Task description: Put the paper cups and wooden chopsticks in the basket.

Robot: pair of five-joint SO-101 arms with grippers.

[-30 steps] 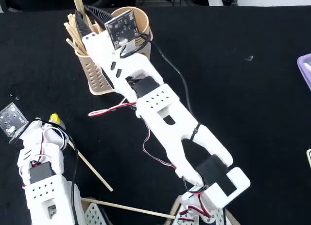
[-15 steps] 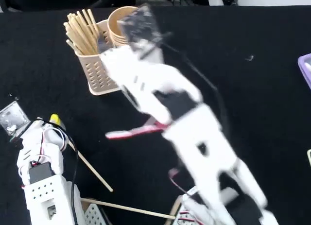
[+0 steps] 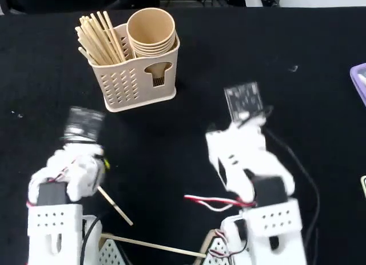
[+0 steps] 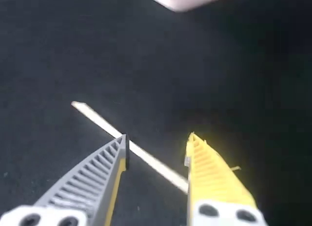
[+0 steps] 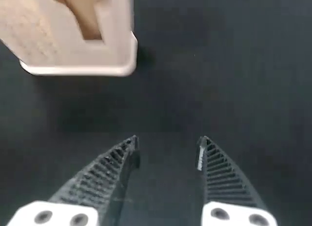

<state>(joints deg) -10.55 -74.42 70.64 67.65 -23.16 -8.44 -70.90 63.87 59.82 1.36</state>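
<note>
Paper cups (image 3: 151, 29) and most chopsticks (image 3: 98, 39) sit in the basket (image 3: 137, 82) upper left, while the left claw (image 4: 157, 138) gapes over a loose chopstick (image 3: 114, 205) lower left, and the right claw (image 5: 168, 139) is open and empty too.

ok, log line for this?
paper cups: in basket | chopsticks: bundle in basket, two on table | left gripper: open over one | right gripper: open, empty

Basket (image 3: 137, 84): upper left of the high view, standing on the table (image 3: 297, 133).
Paper cups (image 3: 151, 29): stacked in the basket's right part.
Bundled chopsticks (image 3: 98, 39): in its left part, beside the cups.
Loose chopstick (image 3: 114, 206): lower left, beside the left arm (image 3: 68, 179), lying under the gap of the left gripper (image 4: 157, 140).
Second loose chopstick (image 3: 151, 245): bottom edge, between the arm bases.
Right arm (image 3: 246, 162): lower centre-right, with the right gripper (image 5: 168, 143) before the basket and apart from it.
</note>
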